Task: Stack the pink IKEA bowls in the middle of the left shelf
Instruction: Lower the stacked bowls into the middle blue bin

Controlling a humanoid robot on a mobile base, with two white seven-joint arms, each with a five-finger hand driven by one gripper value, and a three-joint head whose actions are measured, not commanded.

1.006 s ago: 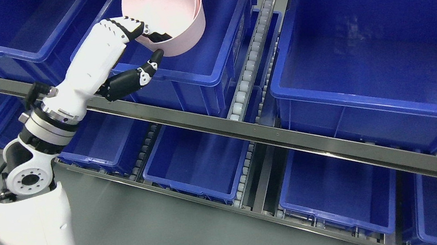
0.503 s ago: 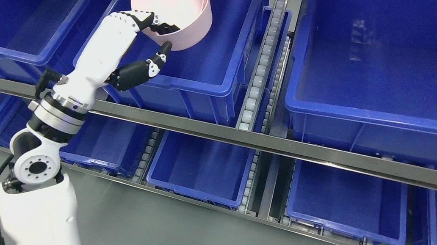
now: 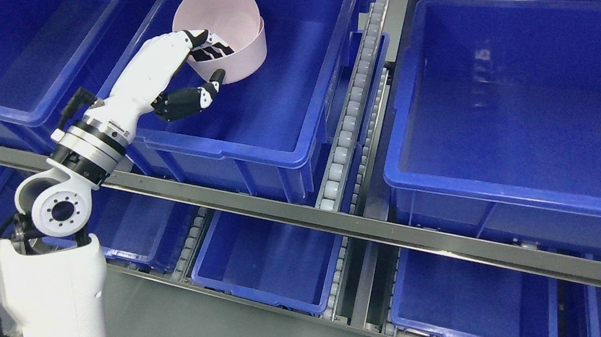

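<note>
Left hand (image 3: 191, 69) pinching near rim of pink bowls (image 3: 220, 33), fingers inside, thumb outside, at 11 o'clock inside middle blue bin (image 3: 275, 154). Best to lower flat, then release gently without tipping the stack.

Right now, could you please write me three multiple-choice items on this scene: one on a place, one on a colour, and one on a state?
1. Where are the bowls?
A. In the upper middle bin
B. On the floor
C. In the large right bin

2. What colour are the bowls?
A. Green
B. Pink
C. Yellow

3. What is the left hand doing?
A. Hanging open, away from the bowls
B. Gripping a bin's rim
C. Gripping the bowls' near wall

Answers: 1 A, the bowls sit within that bin's blue walls. 2 B, both nested walls are pale pink. 3 C, fingers hook inside the rim and the thumb presses the outside.
</note>
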